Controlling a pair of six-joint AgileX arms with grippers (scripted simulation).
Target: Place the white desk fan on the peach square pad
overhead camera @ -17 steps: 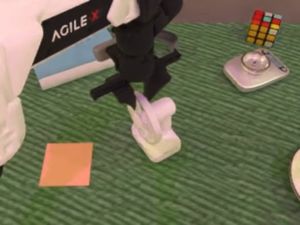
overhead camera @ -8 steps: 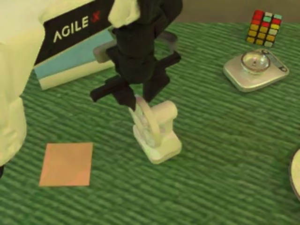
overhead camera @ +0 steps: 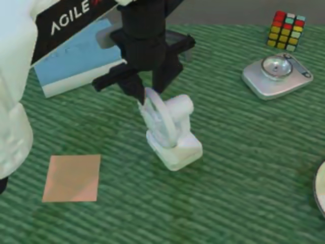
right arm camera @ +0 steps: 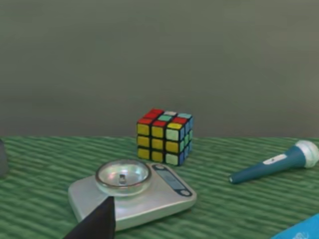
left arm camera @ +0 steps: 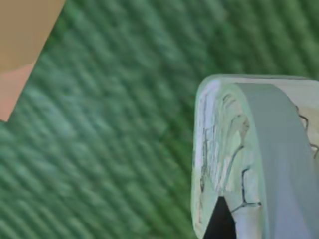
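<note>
The white desk fan (overhead camera: 170, 127) hangs upright near the table's middle, round grille facing left, its base just over the green cloth. My left gripper (overhead camera: 147, 94) is shut on the grille's top rim, one dark finger on either side of it. In the left wrist view the grille (left arm camera: 259, 149) fills the right side, with a dark fingertip (left arm camera: 219, 221) against it. The peach square pad (overhead camera: 72, 178) lies flat to the fan's front left, apart from it, and a corner of the pad (left arm camera: 20, 40) shows in the left wrist view. Only one dark fingertip (right arm camera: 99, 221) of my right gripper shows.
A blue-topped white block (overhead camera: 76, 58) lies at the back left under my left arm. A silver kitchen scale (overhead camera: 277, 76) and a colour cube (overhead camera: 286, 30) stand at the back right. The right wrist view shows the scale (right arm camera: 132, 191), the cube (right arm camera: 164, 135) and a teal microphone (right arm camera: 274, 162).
My left gripper closed on the grille's rim and rose with the fan. The fan's base has left the cloth and drifted slightly right. The pad has not moved.
</note>
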